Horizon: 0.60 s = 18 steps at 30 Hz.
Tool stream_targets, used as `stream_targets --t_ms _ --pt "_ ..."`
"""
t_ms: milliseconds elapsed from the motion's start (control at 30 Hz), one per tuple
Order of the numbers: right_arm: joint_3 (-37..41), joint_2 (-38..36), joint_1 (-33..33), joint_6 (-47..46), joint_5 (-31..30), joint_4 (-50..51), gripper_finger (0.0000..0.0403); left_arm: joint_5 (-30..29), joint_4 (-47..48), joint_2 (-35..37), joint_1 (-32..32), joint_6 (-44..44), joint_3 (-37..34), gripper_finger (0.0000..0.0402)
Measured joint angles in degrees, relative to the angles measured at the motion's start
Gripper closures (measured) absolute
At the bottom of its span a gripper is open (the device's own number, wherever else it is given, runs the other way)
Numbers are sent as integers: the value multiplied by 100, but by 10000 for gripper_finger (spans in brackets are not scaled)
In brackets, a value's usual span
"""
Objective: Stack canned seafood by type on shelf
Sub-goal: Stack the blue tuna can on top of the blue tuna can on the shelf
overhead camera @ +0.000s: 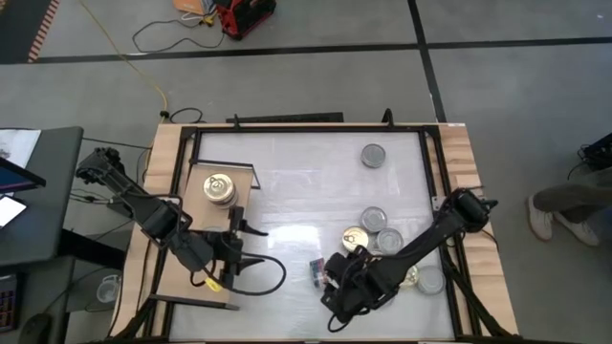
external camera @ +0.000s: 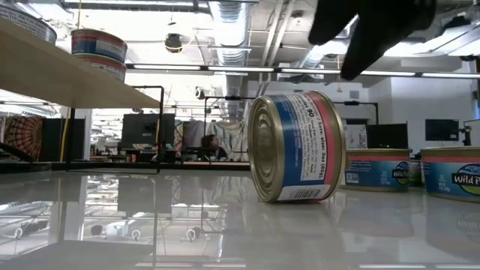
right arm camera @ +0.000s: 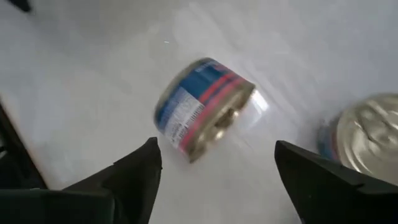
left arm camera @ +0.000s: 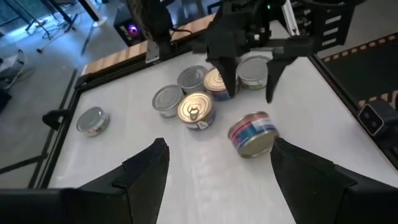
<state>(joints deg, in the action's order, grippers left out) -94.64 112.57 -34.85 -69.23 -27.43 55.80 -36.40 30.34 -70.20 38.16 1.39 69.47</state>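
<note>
A red-and-blue tin [overhead camera: 317, 272] [right arm camera: 202, 109] lies tipped on its curved wall on the white tabletop, its gold end facing sideways [external camera: 296, 146]. My right gripper [overhead camera: 337, 287] [left arm camera: 250, 87] hangs open just above it, touching nothing. A group of tins stands upright beside it: a gold-topped one [left arm camera: 196, 109] and several silver-topped ones [overhead camera: 375, 220]. The shelf [overhead camera: 172, 282] [external camera: 67, 79] stands at the table's left and carries a gold-topped tin [overhead camera: 219, 187]; the low view shows two stacked tins there [external camera: 99, 51]. My left gripper [overhead camera: 247, 253] waits open by the shelf.
A lone silver-topped tin [overhead camera: 373, 155] stands toward the table's far edge. More tins [overhead camera: 428, 279] sit near the right edge under my right arm. A black frame [overhead camera: 430, 172] borders the tabletop. A person's legs [overhead camera: 564, 210] show beyond the right edge.
</note>
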Motion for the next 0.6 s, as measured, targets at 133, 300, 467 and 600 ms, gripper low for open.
stream_targets --t_ms 133,300,467,600 --pt "-506 217 38 -119 -164 129 87 4 10 0 82 109 0 134" --pt "-893 604 107 -125 -244 266 91 7 16 0 116 230 0 134" --pt "-1127 906 144 -471 -268 616 92 8 123 0 159 229 0 134" --pt "-1170 1093 168 -711 -270 699 92 6 255 0 163 136 0 134"
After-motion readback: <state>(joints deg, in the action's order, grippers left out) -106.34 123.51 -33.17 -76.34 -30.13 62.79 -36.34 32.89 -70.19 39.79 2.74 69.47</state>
